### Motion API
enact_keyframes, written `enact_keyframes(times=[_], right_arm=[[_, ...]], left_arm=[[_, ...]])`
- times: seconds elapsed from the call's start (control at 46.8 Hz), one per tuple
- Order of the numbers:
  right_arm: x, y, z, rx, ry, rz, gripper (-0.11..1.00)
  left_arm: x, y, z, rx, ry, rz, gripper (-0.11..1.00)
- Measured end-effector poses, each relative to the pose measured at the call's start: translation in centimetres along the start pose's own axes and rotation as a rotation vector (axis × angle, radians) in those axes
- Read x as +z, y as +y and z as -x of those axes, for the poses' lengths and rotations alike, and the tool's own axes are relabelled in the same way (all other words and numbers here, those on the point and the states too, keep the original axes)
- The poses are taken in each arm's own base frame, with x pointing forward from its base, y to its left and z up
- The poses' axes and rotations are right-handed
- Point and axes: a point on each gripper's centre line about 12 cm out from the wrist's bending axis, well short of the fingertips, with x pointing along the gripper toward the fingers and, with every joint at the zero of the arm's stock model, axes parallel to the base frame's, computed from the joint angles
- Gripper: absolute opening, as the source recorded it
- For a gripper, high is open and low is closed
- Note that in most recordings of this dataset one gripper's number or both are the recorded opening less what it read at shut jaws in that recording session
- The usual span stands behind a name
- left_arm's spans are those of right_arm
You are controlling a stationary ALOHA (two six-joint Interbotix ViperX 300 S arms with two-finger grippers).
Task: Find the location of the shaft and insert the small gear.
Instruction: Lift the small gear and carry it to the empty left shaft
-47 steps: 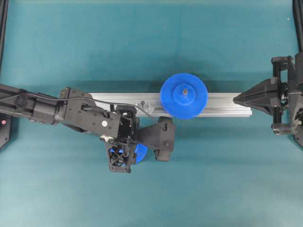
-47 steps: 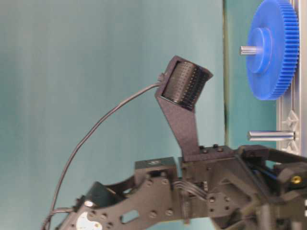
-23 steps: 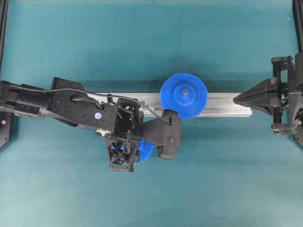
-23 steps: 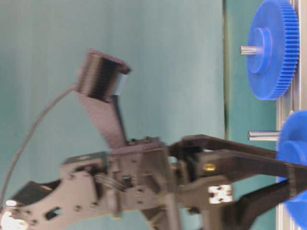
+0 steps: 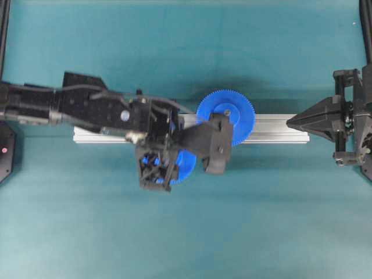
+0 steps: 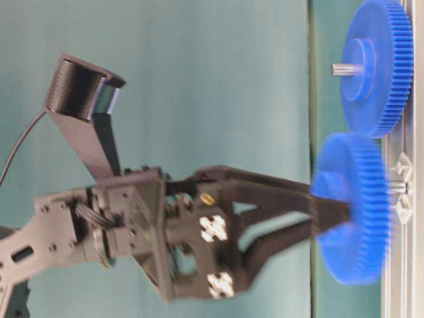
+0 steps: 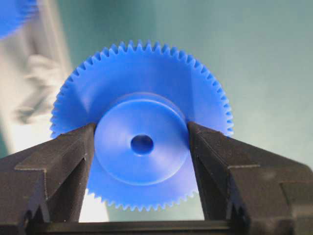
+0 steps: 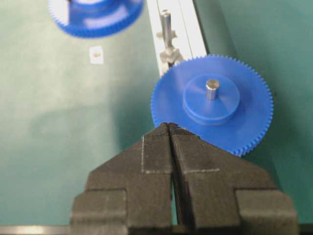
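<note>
Left gripper (image 7: 142,147), pinching the small gear (image 7: 142,127) by its hub, has carried it from beside the rail (image 5: 273,129) to the shaft (image 8: 166,24); insertion near.

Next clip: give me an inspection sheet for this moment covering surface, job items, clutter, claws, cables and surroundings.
Surface: teal mat carrying a metal rail.
Job items: small gear gripped by its hub; shaft upright on the rail, bare in the right wrist view.
Clutter: large gear already on its own pin.
Claws: left claw shut on the small gear; right claw shut, empty.
Cables: black cable near the left wrist camera.
Surroundings: black frame posts at the edges.
</note>
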Motion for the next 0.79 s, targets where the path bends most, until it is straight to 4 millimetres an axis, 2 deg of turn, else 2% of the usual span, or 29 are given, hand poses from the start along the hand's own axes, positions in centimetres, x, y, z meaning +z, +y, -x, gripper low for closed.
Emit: enact_keyframes(times=[0.342, 0.79], right_arm=[[0.0, 0.0, 0.0, 0.0, 0.0, 0.0, 0.0], [0.0, 0.0, 0.0, 0.0, -0.003, 0.0, 0.0]], left_arm=[[0.4, 0.8, 1.0, 0.004, 0.005, -0.035, 0.64], [0.4, 2.1, 1.2, 0.012, 0.007, -0.018, 0.63]])
